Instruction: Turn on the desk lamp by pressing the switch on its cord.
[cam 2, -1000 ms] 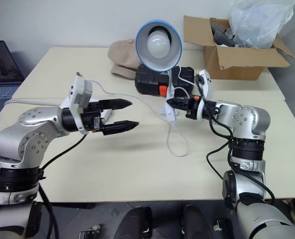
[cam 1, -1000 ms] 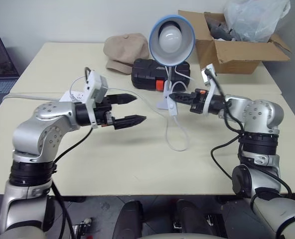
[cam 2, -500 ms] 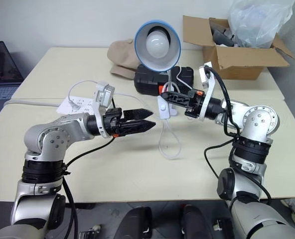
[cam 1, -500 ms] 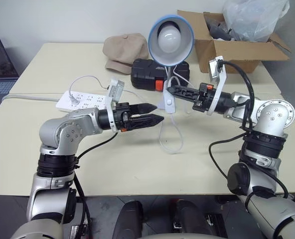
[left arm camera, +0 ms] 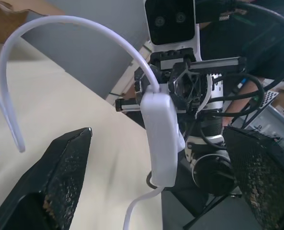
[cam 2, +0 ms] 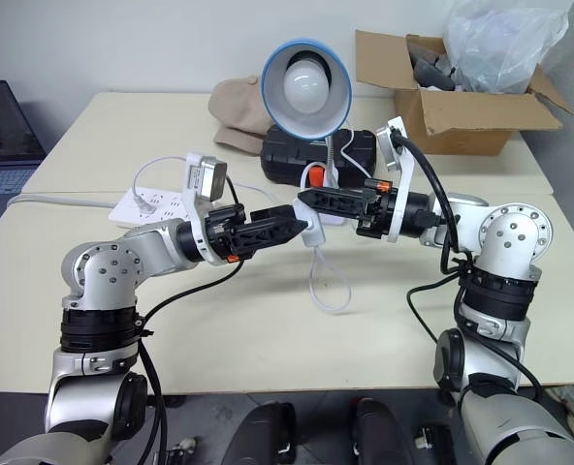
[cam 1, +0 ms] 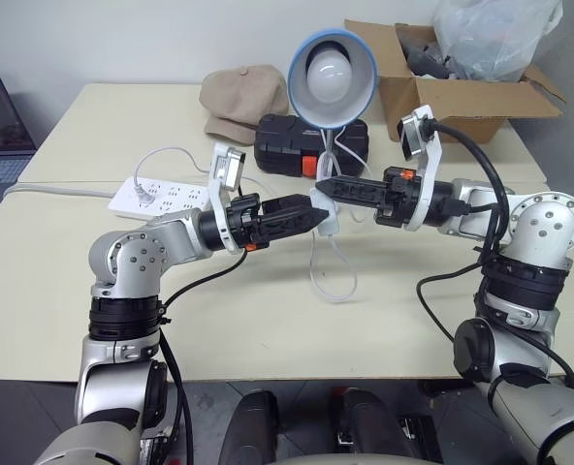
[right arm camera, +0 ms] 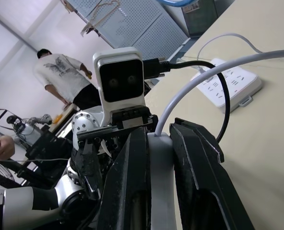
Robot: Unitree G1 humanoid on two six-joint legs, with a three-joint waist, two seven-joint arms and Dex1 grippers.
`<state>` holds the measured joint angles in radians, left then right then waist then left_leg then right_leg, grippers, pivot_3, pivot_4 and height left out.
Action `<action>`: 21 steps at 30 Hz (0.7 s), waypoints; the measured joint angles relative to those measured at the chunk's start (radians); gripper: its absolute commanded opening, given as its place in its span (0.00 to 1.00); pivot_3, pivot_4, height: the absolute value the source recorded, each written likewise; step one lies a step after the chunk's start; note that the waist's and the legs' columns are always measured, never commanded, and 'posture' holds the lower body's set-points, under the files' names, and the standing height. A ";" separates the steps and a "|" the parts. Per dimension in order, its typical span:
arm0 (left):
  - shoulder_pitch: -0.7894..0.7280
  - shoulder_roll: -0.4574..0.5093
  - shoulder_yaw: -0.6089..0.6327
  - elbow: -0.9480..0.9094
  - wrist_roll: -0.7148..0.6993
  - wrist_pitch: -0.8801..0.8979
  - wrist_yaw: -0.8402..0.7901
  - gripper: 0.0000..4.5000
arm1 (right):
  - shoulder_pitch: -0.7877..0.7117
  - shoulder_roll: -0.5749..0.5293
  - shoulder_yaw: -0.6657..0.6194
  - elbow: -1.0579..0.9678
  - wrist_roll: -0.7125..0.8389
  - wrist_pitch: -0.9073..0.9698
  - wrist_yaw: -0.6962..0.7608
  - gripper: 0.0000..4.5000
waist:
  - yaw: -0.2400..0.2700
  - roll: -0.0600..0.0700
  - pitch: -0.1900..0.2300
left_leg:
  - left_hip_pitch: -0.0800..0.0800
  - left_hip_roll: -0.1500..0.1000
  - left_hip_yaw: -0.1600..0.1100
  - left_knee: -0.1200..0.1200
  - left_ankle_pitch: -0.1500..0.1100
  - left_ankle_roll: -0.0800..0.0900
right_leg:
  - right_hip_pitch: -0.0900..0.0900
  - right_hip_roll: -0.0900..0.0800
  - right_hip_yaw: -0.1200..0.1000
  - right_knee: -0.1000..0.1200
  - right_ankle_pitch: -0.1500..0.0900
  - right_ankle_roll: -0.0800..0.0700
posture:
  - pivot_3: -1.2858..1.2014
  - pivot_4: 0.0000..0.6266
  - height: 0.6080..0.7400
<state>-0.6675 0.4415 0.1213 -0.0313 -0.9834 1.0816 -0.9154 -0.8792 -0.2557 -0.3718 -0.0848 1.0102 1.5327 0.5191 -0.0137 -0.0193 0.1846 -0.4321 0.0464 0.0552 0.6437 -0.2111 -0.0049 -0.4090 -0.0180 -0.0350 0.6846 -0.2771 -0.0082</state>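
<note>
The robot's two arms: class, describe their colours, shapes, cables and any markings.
Both arms are rounded silver-grey segments joined by black ribbed rings, with bolt circles on the joint caps. Each ends in a left gripper or right gripper with tapering black textured jaws, a white boxy wrist camera and small orange accents. Black cables loop alongside.

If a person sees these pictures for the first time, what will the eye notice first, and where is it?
Most striking are the two grippers meeting above the middle of the table: the right gripper is shut on the switch, lifted on its cord, and the left gripper has its open fingers on either side of it. Just behind stands the desk lamp, its bulb unlit.
</note>
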 measured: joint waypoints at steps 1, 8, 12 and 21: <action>0.002 -0.002 0.000 0.000 0.000 0.000 0.000 0.85 | 0.000 -0.001 0.000 0.000 0.003 -0.001 0.000 0.07 | 0.000 0.000 0.000 | 0.000 0.000 0.000 0.000 0.000 0.000 | 0.000 0.000 0.000 0.000 0.000 0.000 | 0.52 0.24 1.00; 0.016 -0.016 -0.009 -0.003 -0.015 -0.003 -0.021 0.54 | 0.000 -0.005 0.002 0.000 0.033 -0.006 -0.012 0.07 | 0.000 0.000 0.000 | 0.000 0.000 0.000 0.000 0.000 0.000 | 0.000 0.000 0.000 0.000 0.000 0.000 | 0.52 0.24 1.00; 0.026 -0.023 -0.022 -0.002 -0.013 -0.017 -0.033 0.38 | 0.000 -0.008 0.003 0.000 0.045 -0.006 -0.022 0.07 | 0.001 0.000 0.000 | 0.000 0.000 0.000 0.000 0.000 0.000 | 0.000 0.000 0.000 0.000 0.000 0.000 | 0.52 0.24 1.00; 0.026 -0.035 -0.046 0.008 -0.001 -0.045 -0.072 0.10 | 0.000 -0.014 0.003 0.000 0.084 -0.007 -0.045 0.07 | 0.001 0.000 0.000 | 0.000 0.000 0.000 0.000 0.000 0.000 | 0.000 0.000 0.000 0.000 0.000 0.000 | 0.52 0.24 1.00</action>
<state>-0.6412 0.4065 0.0756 -0.0234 -0.9841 1.0371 -0.9870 -0.8795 -0.2700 -0.3685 -0.0849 1.0939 1.5253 0.4742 -0.0126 -0.0194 0.1846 -0.4322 0.0463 0.0552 0.6437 -0.2111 -0.0049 -0.4090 -0.0179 -0.0350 0.6842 -0.2772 -0.0082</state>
